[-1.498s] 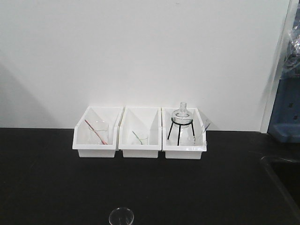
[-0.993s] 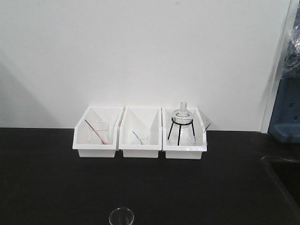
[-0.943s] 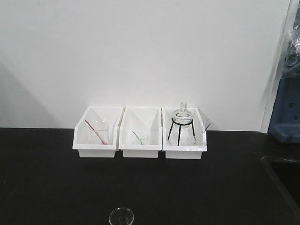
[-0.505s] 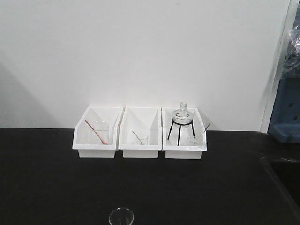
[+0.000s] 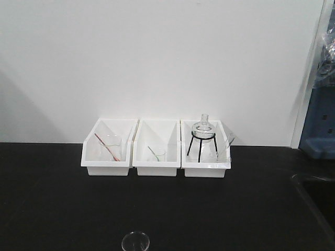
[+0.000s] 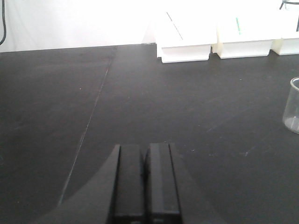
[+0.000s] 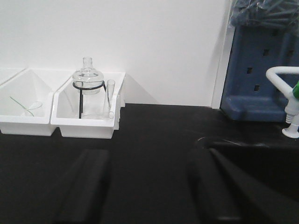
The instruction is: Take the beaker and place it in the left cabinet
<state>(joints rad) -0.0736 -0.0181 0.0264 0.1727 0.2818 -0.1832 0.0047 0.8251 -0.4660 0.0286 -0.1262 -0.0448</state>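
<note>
While nothing has shifted over the preceding frames, the beaker (image 5: pixel 135 242) stands upright on the black desk (image 5: pixel 52 209), ahead and to the right of the left jaws, which are pressed together and well apart from it. Right jaws: spread, empty, facing the white bins (image 7: pixel 84 131). Approach judged not begun; left cabinet unseen.

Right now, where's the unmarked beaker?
Front view: the beaker stands alone on the black counter at the bottom edge, left of centre, in front of the white bins. Left wrist view: far right edge.
</note>
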